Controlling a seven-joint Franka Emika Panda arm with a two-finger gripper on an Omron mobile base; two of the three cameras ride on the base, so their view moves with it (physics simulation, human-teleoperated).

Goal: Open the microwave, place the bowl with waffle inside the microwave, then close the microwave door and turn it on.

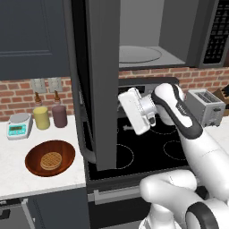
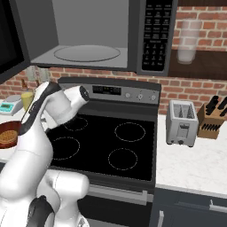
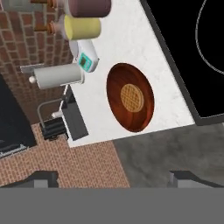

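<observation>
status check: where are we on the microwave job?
Done: the microwave door is swung open, showing the turntable. In hand: nothing. The gripper is open and looks down toward the bowl with the waffle, which sits on the counter left of the stove. Left: pick up the bowl, load it, close the door, start.

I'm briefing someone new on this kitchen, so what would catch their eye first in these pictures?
The microwave door swung wide open over the stove, baring the pale interior and glass turntable. Next, the white arm's open gripper hanging above the counter's edge. Then the reddish-brown bowl holding a waffle on the white counter left of the stove.
</observation>
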